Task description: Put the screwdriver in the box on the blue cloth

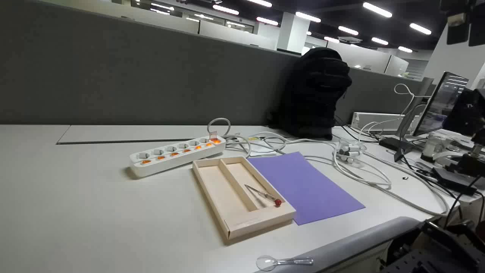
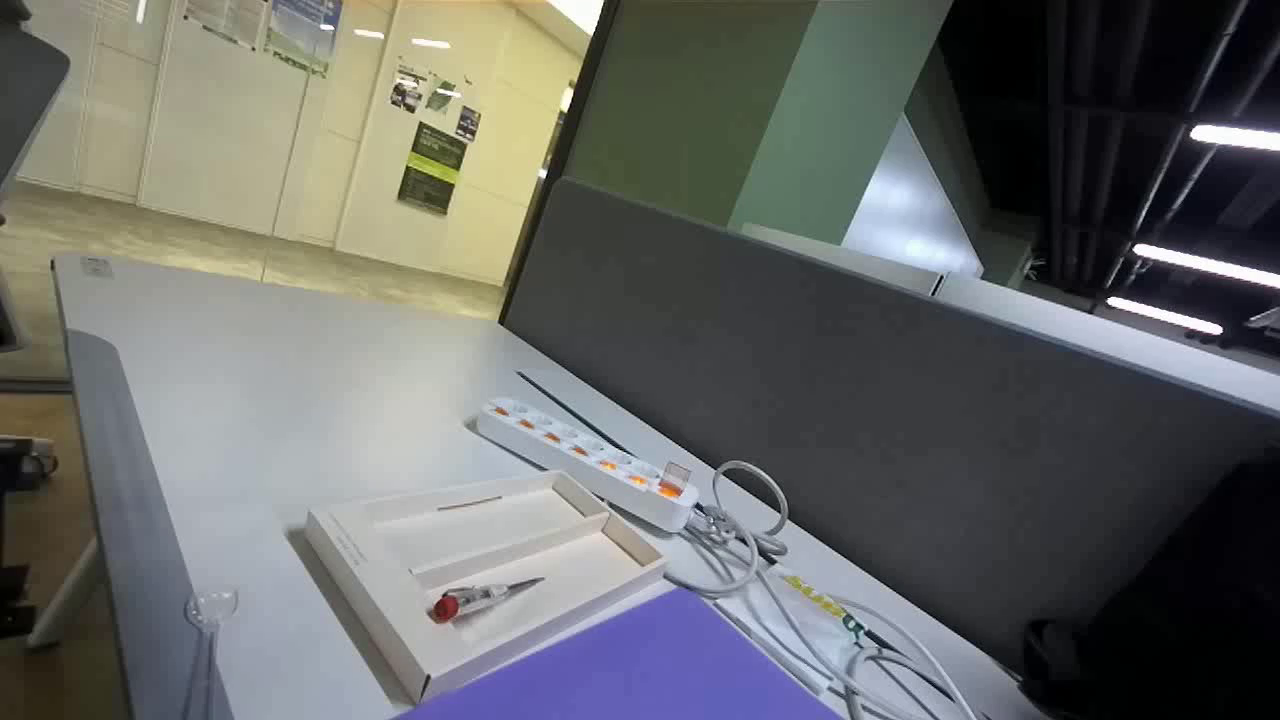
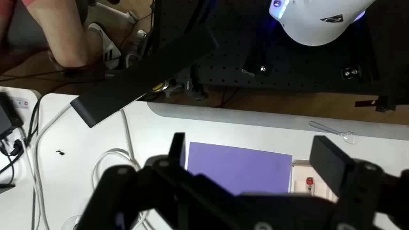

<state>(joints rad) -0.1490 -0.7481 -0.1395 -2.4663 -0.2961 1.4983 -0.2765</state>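
Observation:
The screwdriver, with a red end and clear handle, lies in the box's compartment beside the cloth; it also shows in an exterior view. Its red end is at the broad end of the light wooden box, and its shaft points along the compartment. The blue cloth lies flat beside the box on the table. In the wrist view my gripper is wide open and empty, high above the table. The cloth shows between the fingers. The screwdriver's red end shows near the right finger; its shaft is hidden.
A white power strip stands behind the box. A clear plastic spoon lies at the table's front edge. Cables run beyond the cloth. A black backpack leans on the grey partition. A monitor stands at the right.

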